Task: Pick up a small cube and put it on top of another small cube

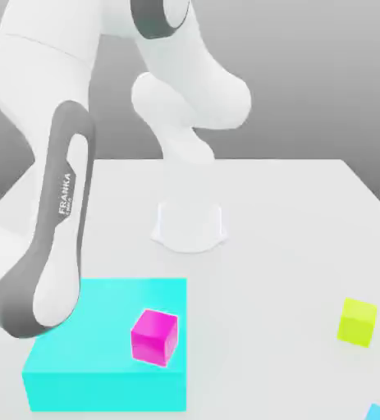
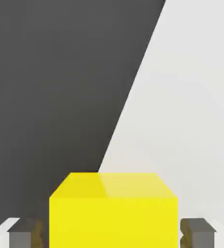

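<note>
Item: my tool [image 2: 112, 235], lower frame, open around yellow cube [image 2: 112, 210] | Risk: cube slips if grip is shallow | Risk: lands off-centre on magenta cube [image 1: 154, 336], topples.

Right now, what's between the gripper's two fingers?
A yellow cube, seen in the hand view. A finger stands on each side of it, and the gripper is still open.

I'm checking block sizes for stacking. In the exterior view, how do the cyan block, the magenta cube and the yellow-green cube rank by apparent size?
1. cyan block, by far the largest.
2. magenta cube and yellow-green cube: close in size; the magenta looks slightly bigger, but it sits raised on the cyan block, perhaps nearer the camera, so I won't rank them.
</note>
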